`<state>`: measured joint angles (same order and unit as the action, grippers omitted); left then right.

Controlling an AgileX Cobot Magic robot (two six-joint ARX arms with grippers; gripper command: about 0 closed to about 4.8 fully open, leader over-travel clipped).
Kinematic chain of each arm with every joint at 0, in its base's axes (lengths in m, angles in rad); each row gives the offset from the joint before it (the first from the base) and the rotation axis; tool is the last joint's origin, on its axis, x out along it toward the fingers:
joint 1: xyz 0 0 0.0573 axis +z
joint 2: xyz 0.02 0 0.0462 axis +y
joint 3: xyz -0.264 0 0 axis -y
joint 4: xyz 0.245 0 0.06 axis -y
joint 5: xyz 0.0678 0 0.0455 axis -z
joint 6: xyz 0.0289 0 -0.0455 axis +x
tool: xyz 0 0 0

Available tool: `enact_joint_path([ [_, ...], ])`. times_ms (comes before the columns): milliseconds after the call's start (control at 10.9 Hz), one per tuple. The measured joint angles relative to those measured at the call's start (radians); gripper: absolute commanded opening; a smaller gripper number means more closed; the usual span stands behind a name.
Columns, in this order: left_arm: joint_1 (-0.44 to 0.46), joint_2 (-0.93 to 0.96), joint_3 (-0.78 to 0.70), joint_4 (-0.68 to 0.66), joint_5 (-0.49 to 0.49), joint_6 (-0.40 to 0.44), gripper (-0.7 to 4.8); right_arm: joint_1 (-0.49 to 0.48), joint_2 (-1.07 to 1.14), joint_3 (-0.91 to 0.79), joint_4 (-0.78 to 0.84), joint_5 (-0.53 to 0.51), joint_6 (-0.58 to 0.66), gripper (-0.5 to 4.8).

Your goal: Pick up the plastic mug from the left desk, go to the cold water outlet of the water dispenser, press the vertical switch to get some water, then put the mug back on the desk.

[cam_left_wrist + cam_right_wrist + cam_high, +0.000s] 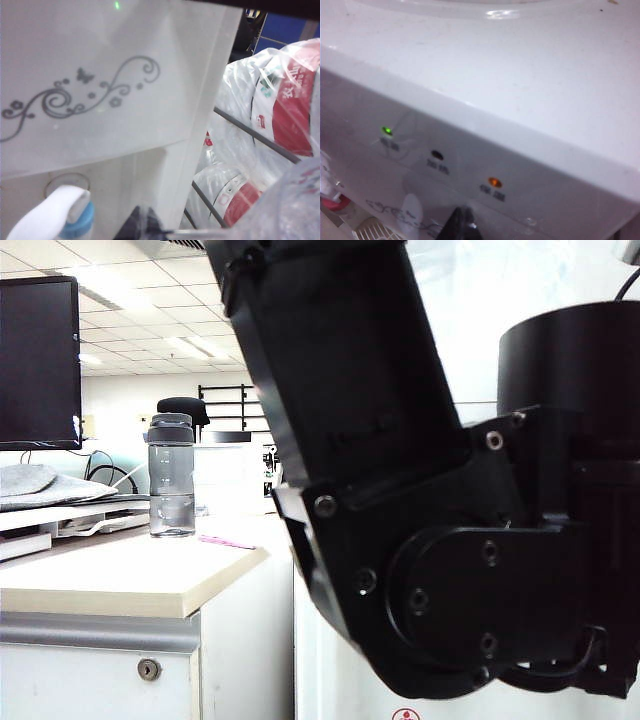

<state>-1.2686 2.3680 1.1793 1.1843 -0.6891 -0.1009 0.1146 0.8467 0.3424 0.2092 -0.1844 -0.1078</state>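
- Exterior view: a black arm fills most of the frame, close to the lens. Neither hand shows here.
- Left desk: pale top, grey edge band, white front with a round keyhole. On it stand a smoky-grey bottle with a dark cap, a pink pen-like object lying just beside the bottle's base, and a monitor at the far left.
- Left wrist view: the water dispenser front is close up, with grey floral scrolls and a butterfly mark. The cold water outlet, with its blue collar, sits at the frame edge; its white vertical switch juts toward the camera.
- Plastic mug: clear, crinkly wall looms in the corner of the left wrist view, off the desk and near the outlet. The left hand shows only as a dark tip; fingers drawn together. Whether it clamps the mug, cannot tell.
- Beyond the dispenser: plastic-wrapped water jugs with red labels on a rack.
- Right wrist view: dispenser top and three indicator lights: green, dark, orange. Right hand is a dark tip near the front panel; fingers together.
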Motion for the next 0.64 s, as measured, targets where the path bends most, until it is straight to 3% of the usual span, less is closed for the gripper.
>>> enact_joint_path([
  [644, -0.001, -0.061, -0.002, -0.181, -0.013, -0.097, -0.01, 0.0, 0.0, 0.0, 0.0, 0.0, 0.006, -0.01],
])
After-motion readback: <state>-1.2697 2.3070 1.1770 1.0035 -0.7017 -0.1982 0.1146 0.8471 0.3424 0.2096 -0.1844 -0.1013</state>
